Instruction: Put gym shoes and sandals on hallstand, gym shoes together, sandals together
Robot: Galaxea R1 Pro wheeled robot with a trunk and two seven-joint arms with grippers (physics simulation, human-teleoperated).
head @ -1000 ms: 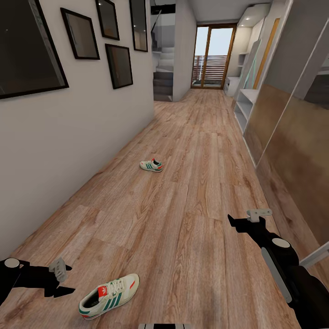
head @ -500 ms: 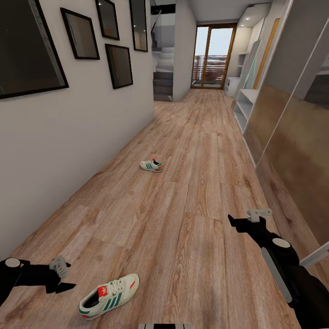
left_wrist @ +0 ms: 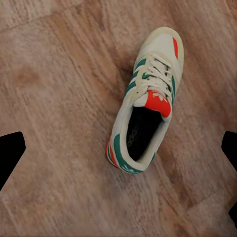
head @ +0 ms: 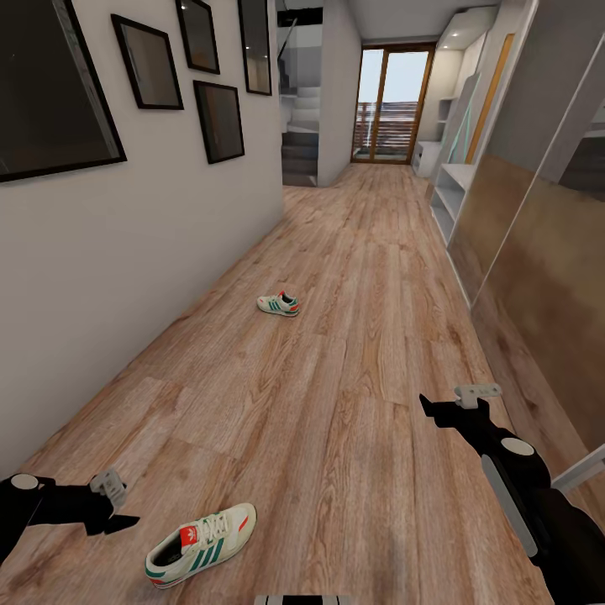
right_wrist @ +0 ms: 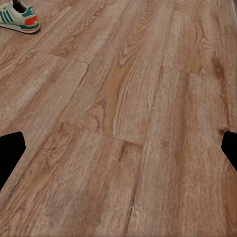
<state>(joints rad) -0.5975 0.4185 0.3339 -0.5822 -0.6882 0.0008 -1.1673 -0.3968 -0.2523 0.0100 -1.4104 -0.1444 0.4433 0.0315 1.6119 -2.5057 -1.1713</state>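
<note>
Left gripper point(head: 116, 504) spread wide, empty, hovering above near cream-white green-striped sneaker point(head: 200, 544) on wood-plank floor point(head: 370, 336). Second matching sneaker point(head: 278, 304) lies at 12 o'clock. Right gripper point(head: 458, 405) spread, empty.

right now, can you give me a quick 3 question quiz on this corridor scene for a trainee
1. True or false: the near gym shoe lies on its side.
2. Which gripper is closer to it: A left gripper, B right gripper?
3. Fill in: the far gym shoe rests on the ____.

Key: 1 false, it stands upright on its sole. 2 A. 3 corridor floor.
</note>
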